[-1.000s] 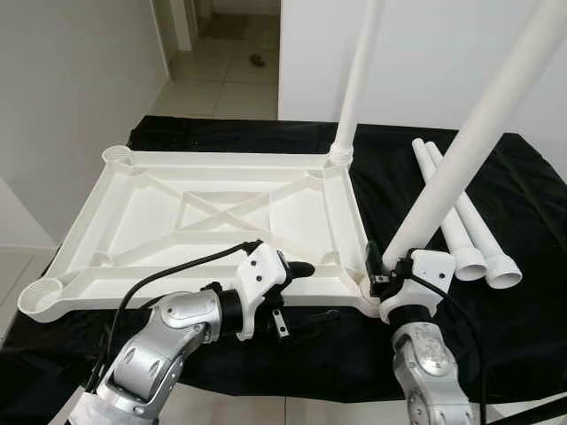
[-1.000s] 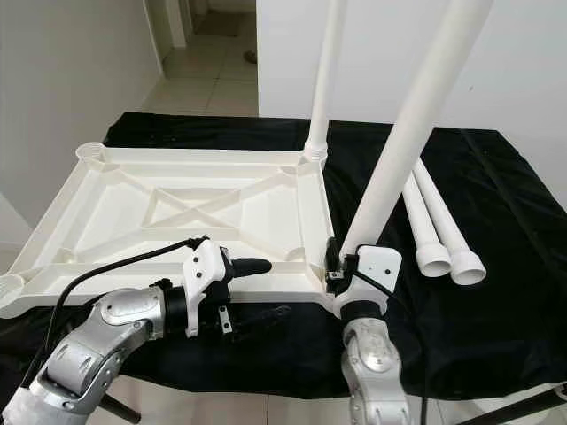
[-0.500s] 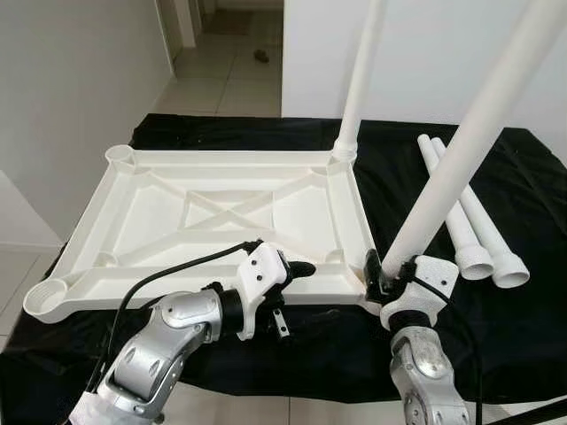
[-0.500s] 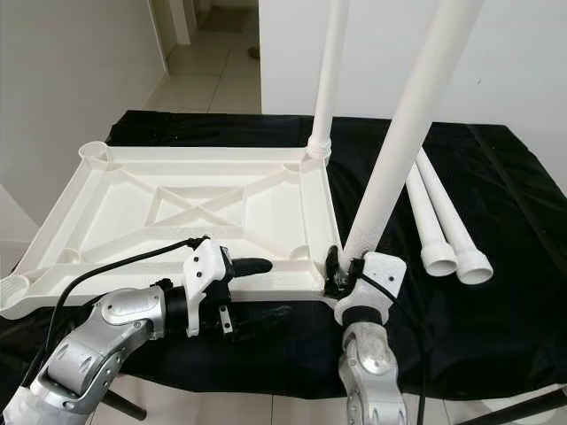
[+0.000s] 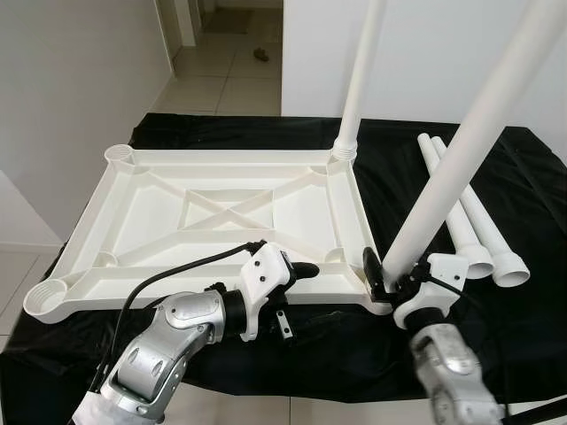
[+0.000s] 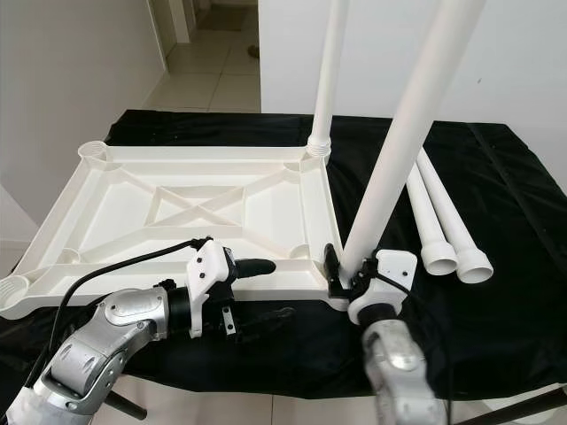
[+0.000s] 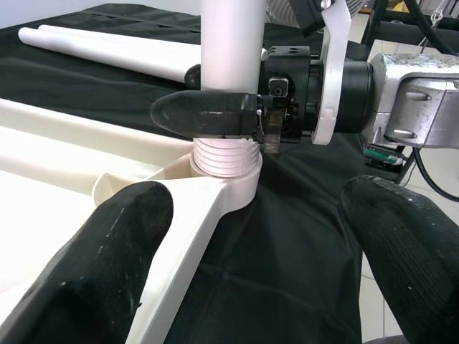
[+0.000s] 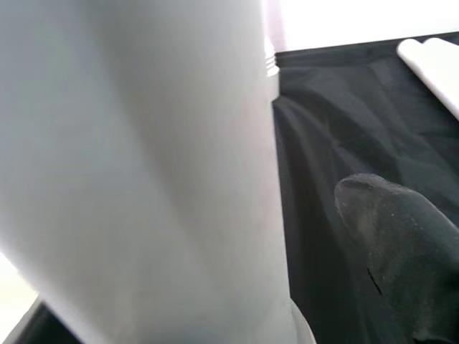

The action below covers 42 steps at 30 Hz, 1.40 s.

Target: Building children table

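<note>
On the black-draped bench [image 5: 532, 354] in front of me lies the upturned white plastic tabletop [image 5: 221, 212], ribbed underside up, and I'm about halfway, I'd say. One white tubular leg [image 5: 359, 80] already stands in the far right corner socket. My right pincer [image 7: 215, 115] is open around the second white leg [image 5: 461, 150] just above its threaded end [image 7: 222, 154], which sits in the near right corner socket [image 7: 229, 183]. The thread ridges show above the socket rim, so I judge it not yet fully home.

My left pincer [image 5: 297, 270] hovers over the tabletop's near edge, fingers [image 7: 107, 265] spread wide and empty, pointed at that same joint.

Left to do: the far left socket [image 5: 120, 155] and near left socket [image 5: 44, 292] stand bare, and two spare white legs [image 5: 469, 221] lie side by side on the cloth to the right.

Room is tight here. The near right corner sits close to the bench's front edge, and the second leg leans out above the spares.
</note>
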Tool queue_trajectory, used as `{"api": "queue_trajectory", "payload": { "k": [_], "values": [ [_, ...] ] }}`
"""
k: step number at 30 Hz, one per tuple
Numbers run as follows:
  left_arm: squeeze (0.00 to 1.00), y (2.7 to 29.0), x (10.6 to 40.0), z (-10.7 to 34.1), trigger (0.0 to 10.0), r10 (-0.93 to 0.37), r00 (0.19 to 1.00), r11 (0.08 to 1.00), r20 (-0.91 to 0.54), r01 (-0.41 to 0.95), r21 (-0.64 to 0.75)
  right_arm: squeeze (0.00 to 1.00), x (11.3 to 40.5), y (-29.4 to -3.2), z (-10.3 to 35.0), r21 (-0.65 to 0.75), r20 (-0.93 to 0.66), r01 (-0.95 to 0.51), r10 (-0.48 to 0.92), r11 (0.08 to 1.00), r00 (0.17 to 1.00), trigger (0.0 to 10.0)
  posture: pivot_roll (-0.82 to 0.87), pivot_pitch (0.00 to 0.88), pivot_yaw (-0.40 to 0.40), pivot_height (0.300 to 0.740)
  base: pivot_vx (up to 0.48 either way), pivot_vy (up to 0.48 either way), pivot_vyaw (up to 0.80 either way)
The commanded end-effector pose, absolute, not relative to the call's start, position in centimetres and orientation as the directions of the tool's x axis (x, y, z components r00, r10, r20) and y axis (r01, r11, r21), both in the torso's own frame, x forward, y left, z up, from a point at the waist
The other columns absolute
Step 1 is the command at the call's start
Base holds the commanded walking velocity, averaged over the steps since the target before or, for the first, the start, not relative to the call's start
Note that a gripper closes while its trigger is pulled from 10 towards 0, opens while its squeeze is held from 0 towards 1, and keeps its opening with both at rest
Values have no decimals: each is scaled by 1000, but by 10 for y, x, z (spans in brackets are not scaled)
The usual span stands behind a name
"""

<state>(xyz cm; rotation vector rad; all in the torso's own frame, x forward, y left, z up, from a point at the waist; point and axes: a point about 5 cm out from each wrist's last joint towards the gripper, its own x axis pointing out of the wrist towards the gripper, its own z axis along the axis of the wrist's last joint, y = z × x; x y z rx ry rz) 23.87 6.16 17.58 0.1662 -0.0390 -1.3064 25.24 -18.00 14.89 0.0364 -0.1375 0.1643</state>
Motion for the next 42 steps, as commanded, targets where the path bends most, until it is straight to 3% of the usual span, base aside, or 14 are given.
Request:
{"api": "queue_trajectory", "payload": {
  "k": [1, 7, 15, 16, 17, 18, 20, 21, 28, 34, 42],
  "values": [
    [0, 60, 240, 175, 10000, -959, 275, 263, -71, 954, 146, 0, 254, -182, 147, 18, 122, -252, 248, 967, 961, 10000, -46, 48, 31, 740, 0, 0, 0],
    [0, 60, 241, 174, 10000, -958, 277, 264, -73, 953, 150, 0, 264, -189, 149, -36, 90, -405, 406, 914, 909, 10000, -33, 36, 19, 740, 0, 0, 0],
    [0, 60, 240, 171, 10000, -956, 282, 268, -79, 952, 145, 0, 273, -191, 149, -102, 57, -492, 499, 865, 865, 10000, -19, 29, 9, 740, 0, 0, 0],
    [0, 60, 240, 171, 10000, -956, 283, 270, -80, 952, 144, 0, 275, -192, 149, -123, 47, -508, 517, 852, 855, 7882, -19, 29, 9, 740, 0, 0, 0],
    [0, 60, 240, 171, 10000, -956, 283, 270, -80, 952, 144, 0, 275, -192, 149, -123, 47, -508, 517, 852, 855, 7882, -19, 29, 9, 740, 0, 0, 0],
    [0, 60, 240, 170, 10000, -955, 287, 274, -80, 951, 142, 0, 277, -193, 148, -133, 37, -522, 531, 842, 847, 980, -14, 26, 5, 740, 0, 0, 0],
    [0, 60, 240, 170, 10000, -954, 289, 277, -80, 951, 141, 0, 278, -194, 148, -136, 32, -530, 538, 837, 842, 980, -14, 26, 5, 740, 0, 0, 0],
    [0, 60, 240, 170, 10000, -952, 295, 282, -81, 949, 141, 0, 279, -195, 147, -138, 27, -540, 548, 830, 836, 0, -13, 24, 3, 740, 0, 0, 0],
    [0, 61, 242, 169, 10000, -948, 308, 295, -80, 945, 141, 0, 279, -197, 145, -132, 14, -564, 571, 815, 821, 0, -13, 23, 1, 740, 0, 0, 0],
    [0, 63, 258, 162, 10000, -915, 396, 378, -78, 909, 177, 0, 278, -199, 131, -99, -36, -505, 504, 857, 863, 0, -21, 24, -2, 740, 0, 0, 0],
    [0, 56, 262, 159, 10000, -902, 427, 409, -66, 894, 183, 0, 274, -193, 127, -61, -24, -467, 467, 882, 884, 0, -31, 28, -1, 740, 0, 0, 0]
  ]
}}
